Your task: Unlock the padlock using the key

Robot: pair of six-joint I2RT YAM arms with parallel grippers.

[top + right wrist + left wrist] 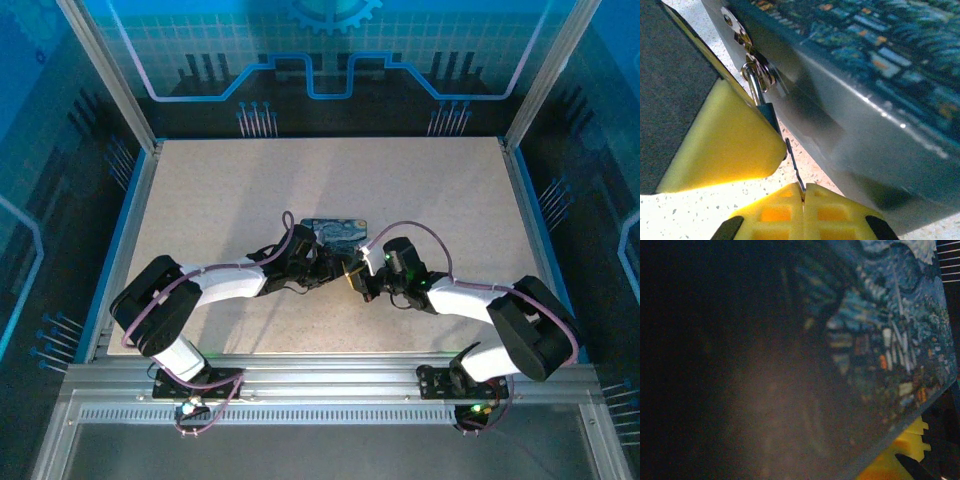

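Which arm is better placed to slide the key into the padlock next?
Right. The right gripper is shut on the key, its tip just below the padlock hanging on the box. The left gripper sits against the padlock, likely steadying it.

No words, numbers or brand marks can be read anywhere. The rectangular blue-and-yellow painted tin box [333, 230] carries a swirling night-sky and village picture. Beyond that box, the translucent blue back wall panel [450, 50] bears a pale gear emblem [335, 12] above circuit-like lines.
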